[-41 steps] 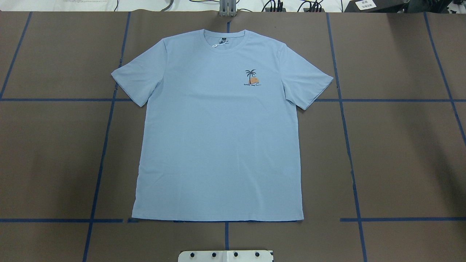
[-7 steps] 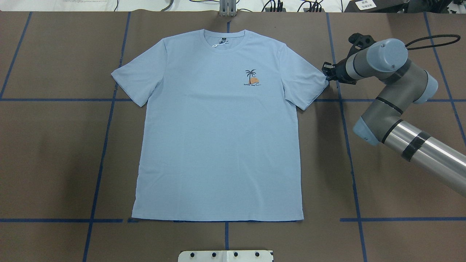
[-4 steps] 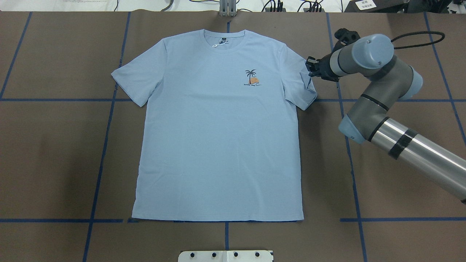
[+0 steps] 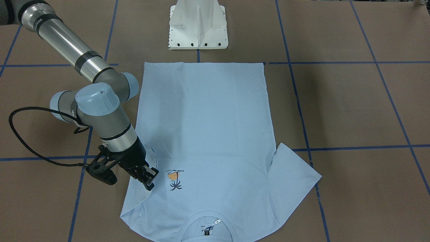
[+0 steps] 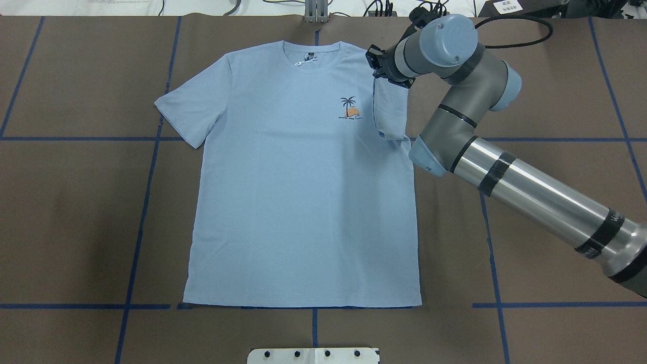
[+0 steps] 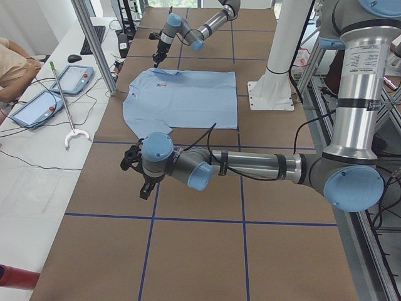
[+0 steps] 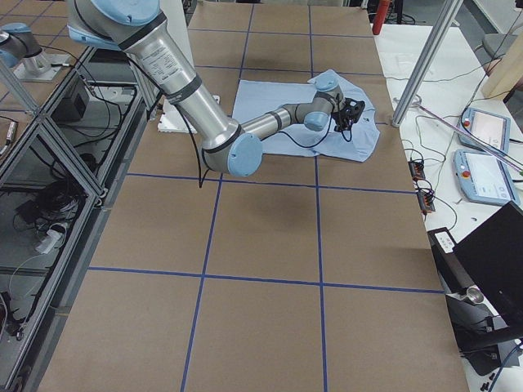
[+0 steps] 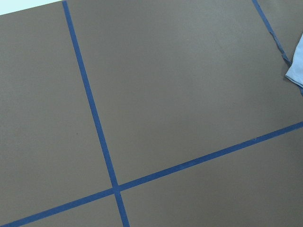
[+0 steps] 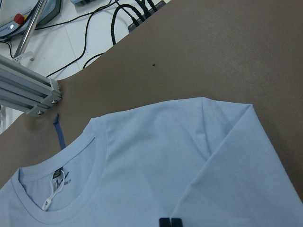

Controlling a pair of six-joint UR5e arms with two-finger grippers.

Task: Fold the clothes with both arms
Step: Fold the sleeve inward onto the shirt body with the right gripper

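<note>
On the brown table [image 5: 556, 202] the light blue T-shirt [image 5: 303, 217] lies flat, chest up, collar away from the robot. Right gripper [image 5: 376, 68] clenched on the edge of the near sleeve [image 5: 388, 114], pads [image 9: 164, 221] pressed together in the wrist view. That sleeve is doubled inward over the chest, just beside the palm print [image 5: 350, 107]. Left gripper [image 6: 143, 188] hangs over bare table, well off the other sleeve [image 5: 189, 114]; can't tell if released or clenched. Cloth looks thin, soft, light; likely to drape and wrinkle. Best holds, I'd judge: sleeve edges, shoulders, corners of the hem [image 5: 303, 302], pinching both layers.
</note>
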